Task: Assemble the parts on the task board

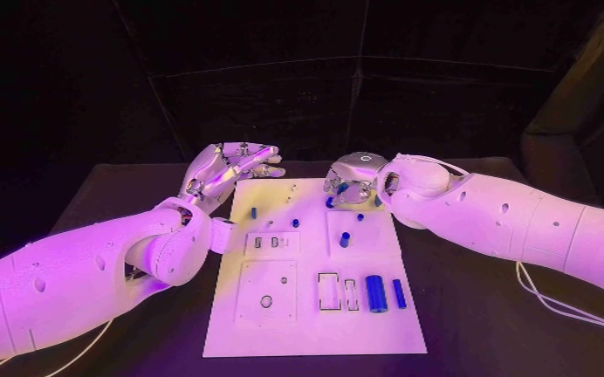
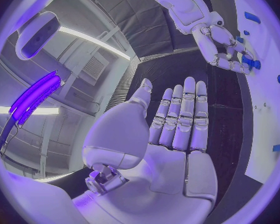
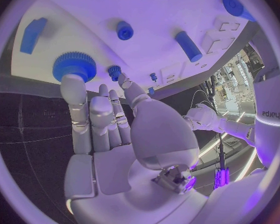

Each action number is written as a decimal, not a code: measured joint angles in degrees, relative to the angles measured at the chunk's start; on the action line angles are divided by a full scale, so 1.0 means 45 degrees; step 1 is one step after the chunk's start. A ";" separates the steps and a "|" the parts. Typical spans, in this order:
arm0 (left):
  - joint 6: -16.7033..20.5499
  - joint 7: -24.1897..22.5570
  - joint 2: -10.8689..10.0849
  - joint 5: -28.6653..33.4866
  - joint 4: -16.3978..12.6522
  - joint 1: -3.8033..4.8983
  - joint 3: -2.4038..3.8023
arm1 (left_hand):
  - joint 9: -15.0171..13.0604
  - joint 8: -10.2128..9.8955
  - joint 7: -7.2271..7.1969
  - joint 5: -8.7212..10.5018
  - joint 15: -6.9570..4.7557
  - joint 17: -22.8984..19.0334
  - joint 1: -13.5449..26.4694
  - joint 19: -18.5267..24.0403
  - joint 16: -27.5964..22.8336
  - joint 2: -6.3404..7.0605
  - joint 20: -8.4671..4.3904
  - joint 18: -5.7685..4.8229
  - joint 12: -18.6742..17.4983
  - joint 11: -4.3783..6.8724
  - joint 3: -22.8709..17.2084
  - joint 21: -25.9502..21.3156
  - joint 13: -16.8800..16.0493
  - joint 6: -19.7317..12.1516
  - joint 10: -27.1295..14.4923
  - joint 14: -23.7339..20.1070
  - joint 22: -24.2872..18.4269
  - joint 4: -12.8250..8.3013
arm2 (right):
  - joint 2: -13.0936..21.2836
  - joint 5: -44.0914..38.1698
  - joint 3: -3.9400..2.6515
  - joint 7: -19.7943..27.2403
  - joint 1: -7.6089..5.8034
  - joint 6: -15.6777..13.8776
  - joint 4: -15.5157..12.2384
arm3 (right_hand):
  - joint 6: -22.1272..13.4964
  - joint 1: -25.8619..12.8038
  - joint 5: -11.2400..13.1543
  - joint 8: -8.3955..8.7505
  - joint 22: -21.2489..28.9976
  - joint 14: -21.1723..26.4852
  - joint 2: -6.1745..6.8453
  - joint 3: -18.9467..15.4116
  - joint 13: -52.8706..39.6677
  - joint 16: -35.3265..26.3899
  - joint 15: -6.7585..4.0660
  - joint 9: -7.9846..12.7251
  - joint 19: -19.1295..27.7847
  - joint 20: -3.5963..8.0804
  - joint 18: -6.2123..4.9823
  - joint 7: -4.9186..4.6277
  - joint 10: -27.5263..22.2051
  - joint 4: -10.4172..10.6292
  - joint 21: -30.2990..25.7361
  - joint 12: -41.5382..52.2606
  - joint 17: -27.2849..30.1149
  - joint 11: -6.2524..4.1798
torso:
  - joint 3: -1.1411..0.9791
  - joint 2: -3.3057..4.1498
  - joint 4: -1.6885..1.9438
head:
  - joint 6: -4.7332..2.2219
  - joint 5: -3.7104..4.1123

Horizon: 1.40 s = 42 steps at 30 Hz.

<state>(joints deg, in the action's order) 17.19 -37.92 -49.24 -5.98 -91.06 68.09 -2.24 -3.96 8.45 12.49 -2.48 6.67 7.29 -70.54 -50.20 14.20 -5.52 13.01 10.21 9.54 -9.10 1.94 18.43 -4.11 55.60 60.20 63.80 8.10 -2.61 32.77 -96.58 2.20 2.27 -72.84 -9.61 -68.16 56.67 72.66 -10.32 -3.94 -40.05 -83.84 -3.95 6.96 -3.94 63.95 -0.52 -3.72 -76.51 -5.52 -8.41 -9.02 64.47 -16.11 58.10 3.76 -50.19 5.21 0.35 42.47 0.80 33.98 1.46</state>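
While the black table (image 1: 469, 311) carries the whole layout, the white task board (image 1: 315, 329) lies at its middle, running lengthwise away from the robot, and judged from this layout the assembly is at an early stage.

Left hand (image 1: 233, 167): hovers beside the board's far left corner, palm flat and fingers close together, holding nothing.

Right hand (image 1: 353, 181): hangs over the far end of the board. In the right wrist view one fingertip (image 3: 71, 82) touches the large blue gear (image 3: 74, 64), which sits on the board near its edge; whether the gear is actually pinched cannot be told.

Loose parts: the large blue cylinder (image 1: 375, 293) and the slimmer blue bar (image 1: 399, 293) lie flat side by side on the near right part of the board, just beside the rectangular recesses (image 1: 330, 291), which look empty. These appear unplaced.

Mid-board part: a blue peg (image 1: 345, 239) sits near the centre; whether it is seated or only resting there is unclear.

Smallest parts: a small blue gear (image 3: 115, 72) lies near the large one, and a few small blue pieces (image 1: 296, 222) dot the far half of the board.

Estimate: most of the fitting appears to be left, the gear being the likely part in hand
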 measured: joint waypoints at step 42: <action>-0.0049 0.0227 -0.0130 0.0118 0.0056 0.0019 0.0002 | 0.0032 -0.0103 0.0000 0.0000 -0.0001 0.0032 0.0000 -0.0045 0.0000 0.0000 0.0046 -0.0003 -0.0119 -0.0001 -0.0035 0.0000 0.0036 -0.0002 -0.0001 -0.0001 -0.0002 -0.0034 | -0.0018 0.0106 0.0001 0.0024 0.0009 -0.0204 -0.0112 | 0.1149 -0.0199 0.0446 -0.0163 -0.2508 -0.0045 -0.0195 0.2213 -0.0030 0.1493 0.0046 -0.0101 -0.0199 -0.0022 0.0192 0.0094 0.1054 0.0138 0.2125 0.0001 -0.0993 -0.0182 | -0.0023 0.0186 0.0027 | 0.0094 -0.0132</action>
<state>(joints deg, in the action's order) 16.98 -36.90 -49.82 -5.45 -90.81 68.17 -2.23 -3.82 7.99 12.49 -2.48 6.67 7.43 -70.54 -50.41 14.20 -5.52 13.22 10.20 9.00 -9.11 1.78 18.43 -3.95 55.59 60.20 63.80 8.09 -2.77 32.69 -96.11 2.21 2.38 -72.80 -10.52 -68.66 61.84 71.77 -8.31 -4.68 -51.34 -84.05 -4.83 16.92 -4.08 70.67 -0.31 -4.18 -77.41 -5.62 -7.55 -8.60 69.21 -15.48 67.67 3.76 -54.66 4.39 0.24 43.31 0.92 34.40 0.86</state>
